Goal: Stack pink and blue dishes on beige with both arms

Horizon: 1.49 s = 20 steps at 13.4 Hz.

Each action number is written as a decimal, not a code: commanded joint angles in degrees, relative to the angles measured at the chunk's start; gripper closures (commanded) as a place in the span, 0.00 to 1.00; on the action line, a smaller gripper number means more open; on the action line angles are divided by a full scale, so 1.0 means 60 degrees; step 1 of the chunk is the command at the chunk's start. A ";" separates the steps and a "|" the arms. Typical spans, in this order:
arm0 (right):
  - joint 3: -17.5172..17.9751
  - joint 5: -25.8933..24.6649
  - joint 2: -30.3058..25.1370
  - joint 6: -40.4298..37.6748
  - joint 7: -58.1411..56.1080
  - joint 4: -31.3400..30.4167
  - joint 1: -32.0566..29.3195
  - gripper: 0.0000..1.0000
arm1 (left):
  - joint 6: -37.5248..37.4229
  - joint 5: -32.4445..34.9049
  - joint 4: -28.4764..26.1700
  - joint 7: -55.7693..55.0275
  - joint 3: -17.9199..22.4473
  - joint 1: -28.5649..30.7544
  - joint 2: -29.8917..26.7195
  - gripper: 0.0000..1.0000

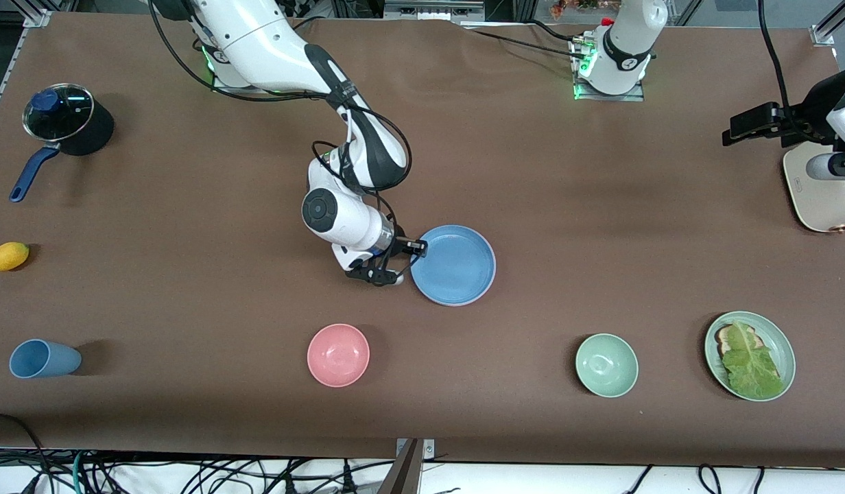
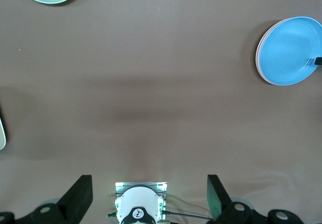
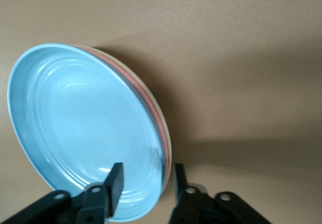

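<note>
The blue dish [image 1: 457,264] lies on top of a stack in the middle of the table. In the right wrist view the blue dish [image 3: 85,128] has the pink dish's rim [image 3: 151,100] under it and the beige plate's rim [image 3: 163,126] lowest. My right gripper [image 1: 407,262] sits at the stack's edge toward the right arm's end. It [image 3: 147,178] is open, with one finger over the blue dish and one outside the rims, touching neither. My left gripper [image 1: 731,130] waits above the left arm's end of the table, wide open [image 2: 148,196] and empty.
A pink bowl [image 1: 338,355], a green bowl [image 1: 606,365] and a green plate with toast and lettuce [image 1: 750,355] lie nearer the front camera. A blue cup [image 1: 44,358], a yellow fruit [image 1: 7,256] and a lidded pot [image 1: 66,120] sit at the right arm's end. A cream toaster [image 1: 817,192] stands under the left arm.
</note>
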 commanded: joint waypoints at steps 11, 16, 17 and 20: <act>-0.5065 -0.2778 -0.2666 -0.5547 -0.4878 0.0167 -0.0023 0.00 | 0.0008 0.0218 -0.0044 0.0502 -0.0086 -0.0029 -0.0088 0.00; -0.6181 -0.3538 -0.3621 -0.7613 -0.5216 0.1291 -0.0183 0.00 | -0.0022 0.0175 -0.0058 0.1571 -0.0071 0.0059 -0.0147 0.00; -0.6138 -0.3656 -0.3781 -0.8022 -0.5202 0.1454 -0.0474 0.00 | -0.0022 0.0174 -0.0058 0.1470 -0.0086 0.0045 -0.0147 0.00; -0.4433 -0.4123 -0.4599 -0.8464 -0.5187 0.1618 -0.2008 0.00 | -0.0065 0.0174 -0.0073 0.1468 -0.0086 0.0044 -0.0162 0.00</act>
